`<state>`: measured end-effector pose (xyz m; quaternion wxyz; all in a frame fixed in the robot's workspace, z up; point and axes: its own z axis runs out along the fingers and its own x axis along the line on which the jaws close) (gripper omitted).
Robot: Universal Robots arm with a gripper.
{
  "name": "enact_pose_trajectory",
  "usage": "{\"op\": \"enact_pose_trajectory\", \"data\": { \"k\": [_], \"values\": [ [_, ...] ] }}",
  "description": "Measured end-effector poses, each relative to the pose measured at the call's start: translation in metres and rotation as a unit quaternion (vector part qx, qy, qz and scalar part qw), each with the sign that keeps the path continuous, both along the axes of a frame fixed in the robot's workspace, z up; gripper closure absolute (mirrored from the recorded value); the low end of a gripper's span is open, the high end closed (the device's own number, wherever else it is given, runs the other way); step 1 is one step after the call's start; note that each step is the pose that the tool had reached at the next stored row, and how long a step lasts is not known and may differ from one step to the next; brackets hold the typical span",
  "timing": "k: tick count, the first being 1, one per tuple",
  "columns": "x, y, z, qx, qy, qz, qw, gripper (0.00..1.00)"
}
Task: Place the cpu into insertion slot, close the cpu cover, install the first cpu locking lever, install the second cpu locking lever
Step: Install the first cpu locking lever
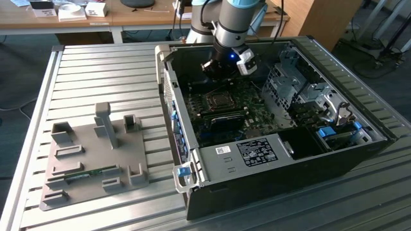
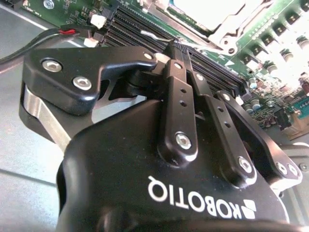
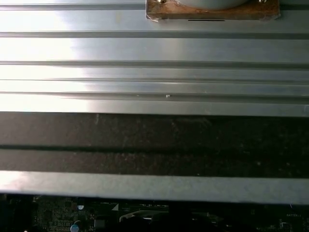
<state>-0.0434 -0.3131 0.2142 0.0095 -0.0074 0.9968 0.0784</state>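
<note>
At the exterior view's left, a grey fixture tray point(image 1: 90, 159) lies on the ribbed metal worktop point(image 1: 96, 72), well apart from the work. Moving toward the centre, we reach the open computer case point(image 1: 270, 187), with the arm reaching down into it at the upper middle of the frame. The gripper point(image 1: 217, 67) hangs over the motherboard point(image 1: 257, 115), just above the socket point(image 1: 221, 100) and not touching it.

In the second wrist view the gripper point(image 2: 176, 48) has its fingers drawn together, and we see nothing between them. Past the memory slots point(image 2: 140, 29) is a pale, glaring square that we take for the cpu point(image 2: 207, 9), already lying in its slot. Silvery metal borders it, and we read this as the cpu cover point(image 2: 231, 38). We cannot tell whether the cover lies fully flat, or whether either lever is latched.

Placing looks done to us, so we judge the work to be at the cover or the levers. That step would call for a small, well-aimed descent and a push with the closed fingertips, kept clear of the memory slots. At the far left, on the bench behind, the white-labelled black box point(image 1: 257, 151) stands apart from all this.
</note>
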Motion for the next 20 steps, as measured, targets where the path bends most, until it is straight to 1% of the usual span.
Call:
{"op": "enact_pose_trajectory", "data": {
  "k": [4,12,20],
  "values": [
    [0.0005,0.0,-0.0012,0.0002,-0.0001,0.0,1.0,0.89],
    [0.0017,0.0002,-0.0062,0.0,0.0,0.0,1.0,0.89],
    [0.0034,0.0022,-0.0067,0.0002,-0.0001,0.0,1.0,0.89]
  ]
}}
